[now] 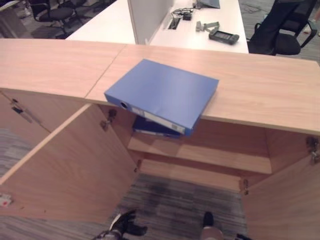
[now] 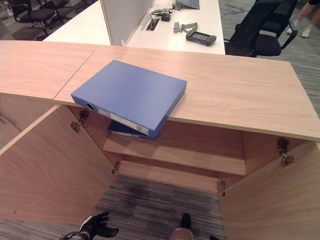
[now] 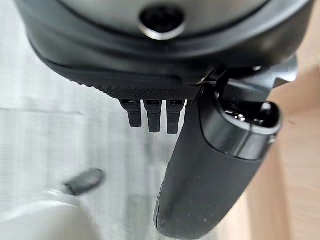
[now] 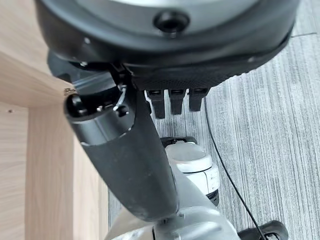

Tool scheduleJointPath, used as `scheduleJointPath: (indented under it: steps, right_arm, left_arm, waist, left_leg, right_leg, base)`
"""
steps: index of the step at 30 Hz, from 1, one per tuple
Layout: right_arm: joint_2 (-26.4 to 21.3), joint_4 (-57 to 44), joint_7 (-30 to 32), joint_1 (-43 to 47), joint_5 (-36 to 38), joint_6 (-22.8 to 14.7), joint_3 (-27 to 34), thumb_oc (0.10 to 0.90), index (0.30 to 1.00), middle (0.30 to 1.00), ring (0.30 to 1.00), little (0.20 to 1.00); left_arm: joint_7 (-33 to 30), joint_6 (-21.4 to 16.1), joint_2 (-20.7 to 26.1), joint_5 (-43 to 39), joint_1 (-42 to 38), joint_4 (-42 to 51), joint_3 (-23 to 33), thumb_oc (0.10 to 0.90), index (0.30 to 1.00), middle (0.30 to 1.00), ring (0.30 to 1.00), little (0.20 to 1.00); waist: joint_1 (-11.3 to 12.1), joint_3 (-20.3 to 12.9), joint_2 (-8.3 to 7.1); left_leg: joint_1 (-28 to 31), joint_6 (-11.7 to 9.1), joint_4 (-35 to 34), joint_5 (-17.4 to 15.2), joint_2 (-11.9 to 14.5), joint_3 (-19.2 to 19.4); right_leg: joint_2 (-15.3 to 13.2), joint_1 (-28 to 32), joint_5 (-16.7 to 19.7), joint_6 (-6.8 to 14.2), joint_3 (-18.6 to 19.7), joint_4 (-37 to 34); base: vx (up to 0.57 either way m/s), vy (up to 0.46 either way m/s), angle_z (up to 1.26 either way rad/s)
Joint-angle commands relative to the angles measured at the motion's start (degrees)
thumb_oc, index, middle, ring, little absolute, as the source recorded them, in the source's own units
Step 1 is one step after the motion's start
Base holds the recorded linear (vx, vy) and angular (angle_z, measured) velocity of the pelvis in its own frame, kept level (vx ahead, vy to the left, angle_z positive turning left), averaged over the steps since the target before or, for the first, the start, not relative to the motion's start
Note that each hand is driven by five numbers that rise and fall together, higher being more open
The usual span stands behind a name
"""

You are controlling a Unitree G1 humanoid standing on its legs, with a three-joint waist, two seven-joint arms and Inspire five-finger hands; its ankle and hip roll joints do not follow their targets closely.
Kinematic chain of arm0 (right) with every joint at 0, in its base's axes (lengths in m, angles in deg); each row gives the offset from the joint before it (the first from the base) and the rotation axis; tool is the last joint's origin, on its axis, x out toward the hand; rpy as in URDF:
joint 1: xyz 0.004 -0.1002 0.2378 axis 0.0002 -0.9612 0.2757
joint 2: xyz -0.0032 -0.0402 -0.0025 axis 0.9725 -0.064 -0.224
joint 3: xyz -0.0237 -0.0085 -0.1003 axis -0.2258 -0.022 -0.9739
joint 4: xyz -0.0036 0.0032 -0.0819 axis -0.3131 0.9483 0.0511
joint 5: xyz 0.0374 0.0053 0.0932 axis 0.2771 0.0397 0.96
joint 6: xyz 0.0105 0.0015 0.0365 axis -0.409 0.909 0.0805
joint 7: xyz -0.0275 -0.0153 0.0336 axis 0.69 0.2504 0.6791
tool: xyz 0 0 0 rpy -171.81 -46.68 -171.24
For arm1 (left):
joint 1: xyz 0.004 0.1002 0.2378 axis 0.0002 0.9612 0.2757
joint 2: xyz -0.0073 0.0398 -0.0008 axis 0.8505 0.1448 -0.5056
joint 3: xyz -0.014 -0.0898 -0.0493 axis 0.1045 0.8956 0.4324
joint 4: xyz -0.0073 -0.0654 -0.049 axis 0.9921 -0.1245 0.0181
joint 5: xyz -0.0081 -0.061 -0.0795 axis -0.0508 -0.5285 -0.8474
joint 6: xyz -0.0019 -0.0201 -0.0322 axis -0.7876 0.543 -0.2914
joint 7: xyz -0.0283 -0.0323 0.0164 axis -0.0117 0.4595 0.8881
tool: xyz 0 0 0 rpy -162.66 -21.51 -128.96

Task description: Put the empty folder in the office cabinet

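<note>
A blue folder (image 1: pixel 162 92) lies flat on the wooden cabinet top (image 1: pixel 260 85), its spine corner hanging over the front edge. Below it, a second blue folder (image 1: pixel 150 128) rests on the cabinet's upper shelf (image 1: pixel 200 157). Both cabinet doors stand wide apart. My left hand (image 1: pixel 122 225) hangs low near the floor in front of the left door, far below the folder, fingers relaxed and holding nothing. Its wrist view shows straight fingers and the thumb (image 3: pixel 200 190) over carpet. My right hand (image 4: pixel 130 165) also hangs open and empty beside a wooden panel.
The left door (image 1: pixel 65 165) and right door (image 1: pixel 285 205) swing out toward me, framing the carpet between them. Behind the cabinet stands a white desk (image 1: pixel 110 22) with a divider, a handheld device (image 1: pixel 223 36) and cables. A black office chair (image 1: pixel 285 30) is at the back right.
</note>
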Motion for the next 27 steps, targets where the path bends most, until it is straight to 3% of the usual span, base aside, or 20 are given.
scheduleJointPath:
  steps: [1,2,4,8,13,22,27]
  right_arm:
    - [-1.1,-2.7,0.4,4.4,2.8,-2.3,-0.4,0.8,0.9,0.9,0.9,0.9]
    - [-1.0,-2.7,0.4,4.4,2.8,-2.3,-0.4,0.8,0.9,0.9,0.9,0.9]
    - [-0.5,-2.7,0.6,4.4,2.5,-2.7,-0.8,0.8,0.9,0.9,0.9,0.9]
    - [0.2,-2.3,0.8,4.5,1.9,-2.7,-1.5,0.8,0.9,0.9,0.9,0.9]
    - [0.2,-1.9,0.5,4.9,1.2,-2.5,-2.8,0.8,0.9,0.9,0.9,0.9]
    - [-0.1,-1.9,0.2,4.2,0.7,-2.4,-3.4,0.8,0.9,0.9,0.9,0.9]
    - [-0.5,-2.9,0.1,3.9,0.3,-2.7,-3.4,0.8,0.9,0.9,0.9,0.9]
  left_arm:
    - [0.1,-2.0,2.0,1.8,-4.6,2.3,0.7,0.8,0.9,0.9,0.9,0.9]
    - [0.1,-2.0,2.1,1.8,-4.6,2.3,0.7,0.8,0.9,0.9,0.9,0.9]
    - [0.3,-1.7,1.9,2.1,-4.0,1.9,1.2,0.8,0.9,0.9,0.9,0.9]
    - [0.3,-1.7,1.7,1.5,-3.1,1.8,2.1,0.8,0.9,0.9,0.9,0.9]
    - [0.0,-2.0,0.9,0.8,-3.4,1.2,2.2,0.8,0.9,0.9,0.9,0.9]
    - [-0.2,-2.5,0.4,1.6,-3.5,4.3,0.9,0.8,0.9,0.9,0.9,0.9]
    - [-1.5,-3.6,2.6,3.2,-2.9,16.7,0.2,0.8,0.9,0.9,0.9,0.9]
  waist:
    - [2.7,1.9,2.7]
    - [2.7,1.8,2.64]
    - [5.1,-0.1,2.78]
    - [7.0,-2.0,1.58]
    - [6.6,-2.8,1.35]
    - [6.2,-3.5,1.07]
    - [6.7,-3.5,0.99]
  left_leg:
    - [-1.9,1.3,-0.7,-0.3,1.3,0.0]
    - [-2.1,1.3,-0.8,-0.1,1.3,0.0]
    - [-4.7,1.7,-0.7,1.4,1.1,2.5]
    - [-5.8,1.4,-0.7,1.6,0.6,4.8]
    - [-5.0,0.8,-1.0,2.0,1.5,5.0]
    - [-3.3,-0.1,-1.5,2.3,2.1,4.2]
    - [-2.9,-0.7,-1.5,2.7,2.6,3.7]
  right_leg:
    - [6.4,-1.1,-6.6,2.1,6.2,8.3]
    - [6.4,-1.3,-6.4,2.1,6.2,8.2]
    - [7.6,3.3,-10.8,0.7,1.2,9.2]
    - [6.9,7.6,-10.9,0.7,-1.5,4.2]
    - [6.9,9.0,-9.7,0.7,0.7,-0.6]
    - [7.4,12.4,-9.9,0.4,-0.2,-4.3]
    - [7.7,13.6,-10.0,0.1,-0.7,-5.4]
  base:
    - [-0.16,0.099,-0.16]
    - [-0.19,0.126,-0.21]
    - [-0.15,0.079,-0.2]
    - [-0.05,-0.025,-0.29]
    - [0.04,-0.053,-0.18]
    - [0.03,-0.044,0.02]
    - [0.0,-0.053,0.06]
